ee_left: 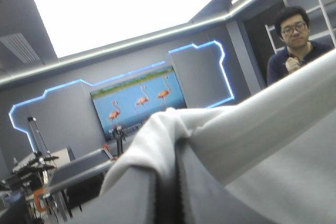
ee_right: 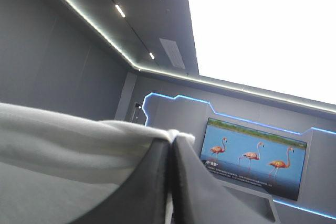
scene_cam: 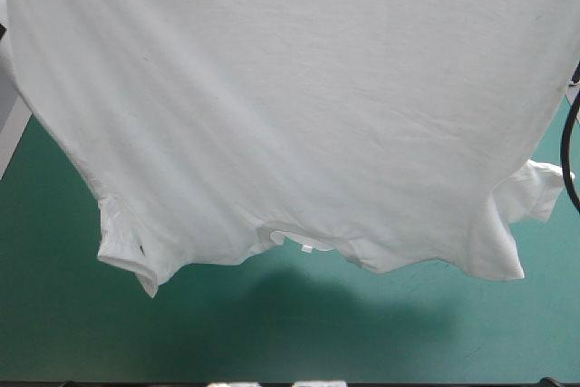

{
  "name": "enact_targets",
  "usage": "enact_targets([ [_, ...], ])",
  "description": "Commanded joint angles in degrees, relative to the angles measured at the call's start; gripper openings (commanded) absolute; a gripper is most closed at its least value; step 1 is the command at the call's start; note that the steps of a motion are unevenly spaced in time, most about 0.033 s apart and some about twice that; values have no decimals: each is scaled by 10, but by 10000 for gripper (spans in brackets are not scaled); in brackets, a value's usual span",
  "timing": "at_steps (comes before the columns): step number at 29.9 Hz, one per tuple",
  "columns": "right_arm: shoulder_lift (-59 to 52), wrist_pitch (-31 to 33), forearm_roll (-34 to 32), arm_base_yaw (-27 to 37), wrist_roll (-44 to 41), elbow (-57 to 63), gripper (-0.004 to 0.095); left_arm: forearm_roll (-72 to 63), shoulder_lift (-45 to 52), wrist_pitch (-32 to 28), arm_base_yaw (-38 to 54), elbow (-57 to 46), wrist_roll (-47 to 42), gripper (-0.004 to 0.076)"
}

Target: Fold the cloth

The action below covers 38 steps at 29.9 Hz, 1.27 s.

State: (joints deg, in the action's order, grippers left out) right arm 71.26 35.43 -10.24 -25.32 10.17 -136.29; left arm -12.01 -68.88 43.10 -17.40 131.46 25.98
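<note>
T-shirt (scene_cam: 290, 106) aloft in left gripper (ee_left: 176, 141), right gripper (ee_right: 171, 138); far table (scene_cam: 272, 333) hidden

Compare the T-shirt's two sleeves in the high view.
On the lifted T-shirt, the left-side sleeve hangs lower, close against the cloth. The right-side sleeve sits higher and juts outward. Both are white and dangle over the teal-green cover.

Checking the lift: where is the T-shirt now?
In the high view the T-shirt hangs above the teal-green table, sleeves lowest, its upper edge pinched in the left pincer and right pincer.
</note>
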Motion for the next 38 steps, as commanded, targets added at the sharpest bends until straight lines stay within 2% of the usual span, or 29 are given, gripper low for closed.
enact_targets([
  [1,13,-71,-19,3,4,-8,-17,15,-14,-114,-2,10,9,-9],
  [4,37,-101,-56,3,2,-8,-17,38,-54,-191,-2,10,9,-9],
  [7,70,-136,-134,7,-49,-8,-17,50,-105,-272,-2,11,9,-9],
  [11,132,-199,-320,50,-229,-9,-17,79,-177,-365,-2,31,13,-9],
  [13,163,-245,-367,88,-308,-18,-17,80,-215,-442,-2,57,21,-8],
  [15,203,-288,-376,136,-370,-51,-17,82,-255,-498,1,100,22,-8],
  [21,320,-338,-362,205,-433,-193,-17,84,-387,-532,10,296,29,-2],
  [23,355,-338,-362,218,-454,-232,-17,66,-421,-536,31,337,-1,-2],
  [27,408,-366,-362,241,-458,-253,-17,74,-461,-578,88,337,-120,-2],
  [30,440,-369,-359,250,-462,-253,-18,109,-495,-568,120,329,-226,-2],
  [31,452,-362,-354,250,-462,-253,-17,120,-509,-548,126,328,-256,-2],
  [34,486,-321,-345,247,-460,-253,-17,129,-547,-424,130,328,-309,-2],
  [36,509,-269,-345,244,-452,-253,-17,126,-567,-324,129,328,-308,-2],
  [38,527,-230,-337,242,-444,-242,-17,126,-581,-258,127,328,-306,-2],
])
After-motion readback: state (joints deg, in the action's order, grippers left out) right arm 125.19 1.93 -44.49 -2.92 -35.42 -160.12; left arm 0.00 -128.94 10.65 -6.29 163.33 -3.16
